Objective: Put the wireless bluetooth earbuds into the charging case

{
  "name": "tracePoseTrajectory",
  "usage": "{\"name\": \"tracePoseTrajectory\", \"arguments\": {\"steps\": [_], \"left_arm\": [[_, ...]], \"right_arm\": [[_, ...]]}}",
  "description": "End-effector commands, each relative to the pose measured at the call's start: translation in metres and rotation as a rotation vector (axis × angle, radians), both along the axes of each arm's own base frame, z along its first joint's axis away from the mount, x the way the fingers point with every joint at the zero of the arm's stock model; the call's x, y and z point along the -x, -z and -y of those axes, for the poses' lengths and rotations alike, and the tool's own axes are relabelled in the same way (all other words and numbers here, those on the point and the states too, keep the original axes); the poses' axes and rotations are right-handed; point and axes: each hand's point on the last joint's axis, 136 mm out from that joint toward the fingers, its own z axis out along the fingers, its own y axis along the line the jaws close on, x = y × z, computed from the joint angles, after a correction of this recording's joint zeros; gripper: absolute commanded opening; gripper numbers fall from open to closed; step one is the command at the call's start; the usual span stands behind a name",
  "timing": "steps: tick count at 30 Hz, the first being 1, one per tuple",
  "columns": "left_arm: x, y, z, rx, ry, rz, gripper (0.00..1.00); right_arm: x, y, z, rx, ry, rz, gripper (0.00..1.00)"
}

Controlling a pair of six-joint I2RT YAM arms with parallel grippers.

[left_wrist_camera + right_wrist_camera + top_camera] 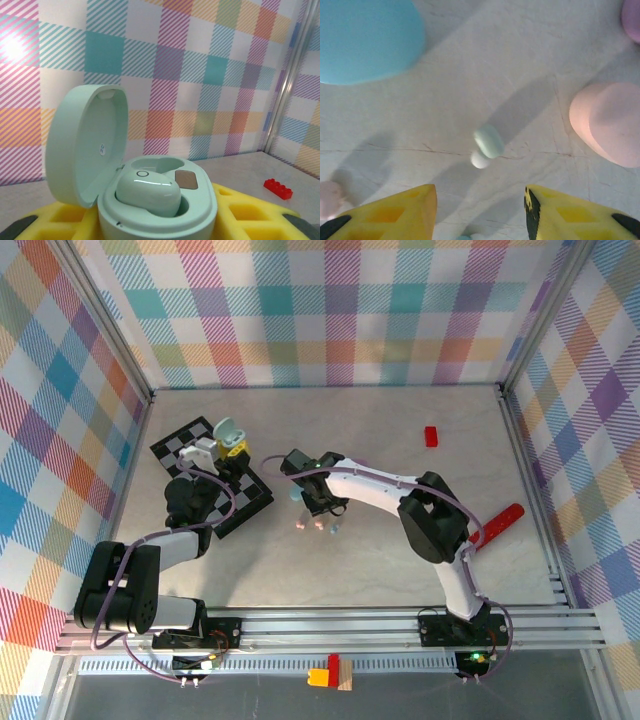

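Note:
The mint charging case (200,210) stands with its lid (85,145) swung open to the left. My left gripper (155,222) is shut on it, its yellow fingers (250,212) on either side. One mint earbud (147,192) sits in the case's well. In the top view the left gripper (225,445) holds the case (229,429) above a checkered mat. A second mint earbud (488,142) lies on the table just ahead of my right gripper (480,192), which is open and holds nothing. The right gripper (312,495) hovers over several small earbuds (320,526).
A blue case (365,40), a pink case (610,125) and a purple case (632,20) lie around the mint earbud. A pink earbud (329,200) is at the lower left. The checkered mat (250,502), a red block (431,436) and a red bar (500,524) are on the table.

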Motion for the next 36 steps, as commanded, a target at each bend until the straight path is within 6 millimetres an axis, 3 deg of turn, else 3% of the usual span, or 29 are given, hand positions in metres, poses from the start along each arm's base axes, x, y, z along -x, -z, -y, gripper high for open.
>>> {"name": "tracePoseTrajectory", "arguments": {"steps": [1, 7, 12, 23, 28, 36], "left_arm": [[0.003, -0.015, -0.013, 0.022, -0.046, 0.053, 0.43], [0.005, -0.019, -0.015, 0.025, -0.042, 0.061, 0.43], [0.007, -0.021, -0.009, 0.015, -0.002, 0.069, 0.43], [0.018, -0.024, 0.011, -0.024, 0.117, 0.093, 0.43], [0.02, -0.023, 0.022, -0.04, 0.163, 0.095, 0.43], [0.021, -0.021, 0.029, -0.052, 0.184, 0.095, 0.43]], "right_arm": [[-0.007, -0.007, -0.015, 0.004, 0.015, 0.063, 0.49], [-0.012, 0.0, -0.013, 0.015, 0.04, 0.064, 0.45], [-0.013, -0.003, -0.016, -0.17, 0.016, 0.02, 0.48], [-0.031, -0.002, 0.0, -0.532, 0.036, -0.09, 0.49], [-0.035, 0.01, -0.002, -0.618, 0.04, -0.16, 0.48], [-0.025, 0.037, 0.0, -0.597, 0.063, -0.228, 0.48]]}}
